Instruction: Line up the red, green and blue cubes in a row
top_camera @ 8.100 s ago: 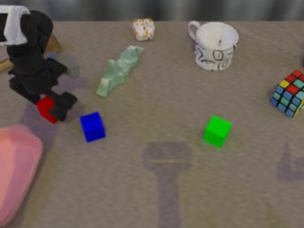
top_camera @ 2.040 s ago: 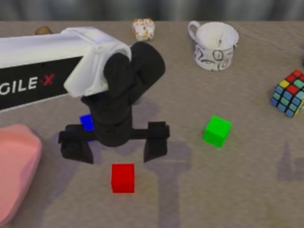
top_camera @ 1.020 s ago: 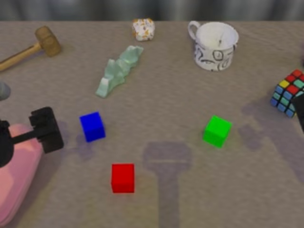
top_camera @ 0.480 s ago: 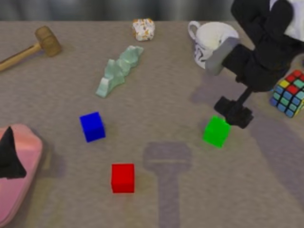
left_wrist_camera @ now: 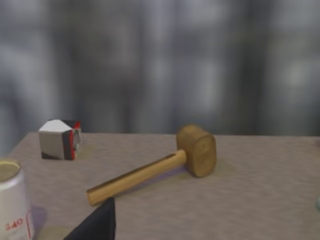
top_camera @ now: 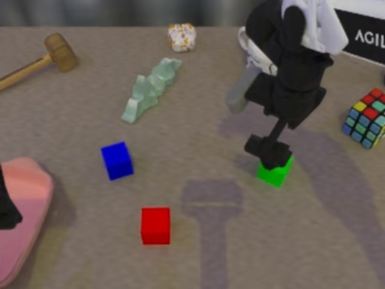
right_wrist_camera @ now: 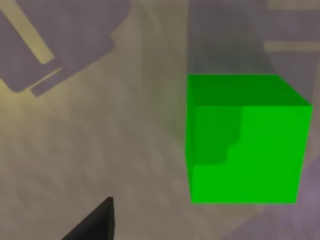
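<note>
My right arm [top_camera: 295,66] reaches in from the upper right of the top view, its white sleeve and black wrist angled down toward the desk's right half. The right gripper [top_camera: 269,152] hangs at the end of a thin black link, pointing downward, low over the desk. Whether its jaws stand apart or together I cannot tell from above, and the right wrist view shows only one dark fingertip [right_wrist_camera: 95,222] at its edge. My left arm [top_camera: 6,208] sits parked at the far left edge, only a black sliver showing.
</note>
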You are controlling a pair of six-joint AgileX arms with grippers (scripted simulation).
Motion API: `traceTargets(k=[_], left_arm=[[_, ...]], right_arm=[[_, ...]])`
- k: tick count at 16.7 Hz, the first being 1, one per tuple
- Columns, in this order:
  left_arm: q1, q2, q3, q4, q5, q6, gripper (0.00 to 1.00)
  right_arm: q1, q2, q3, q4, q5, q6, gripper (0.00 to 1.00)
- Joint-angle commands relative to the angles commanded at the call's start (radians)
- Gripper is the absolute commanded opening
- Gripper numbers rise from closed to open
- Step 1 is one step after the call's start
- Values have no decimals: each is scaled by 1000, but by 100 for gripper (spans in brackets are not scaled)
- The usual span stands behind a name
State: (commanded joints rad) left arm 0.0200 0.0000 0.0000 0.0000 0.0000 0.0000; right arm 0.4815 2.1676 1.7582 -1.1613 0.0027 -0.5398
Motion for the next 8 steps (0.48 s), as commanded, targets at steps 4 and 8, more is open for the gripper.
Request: traceTargets(k=[4,8], left_arm=[[0,0,0,0,0,0,100],[0,0,0,0,0,0,100]], right_arm=[[-5,-1,-6,6,0,1,100],[-1,39,-78,119,0,0,100]])
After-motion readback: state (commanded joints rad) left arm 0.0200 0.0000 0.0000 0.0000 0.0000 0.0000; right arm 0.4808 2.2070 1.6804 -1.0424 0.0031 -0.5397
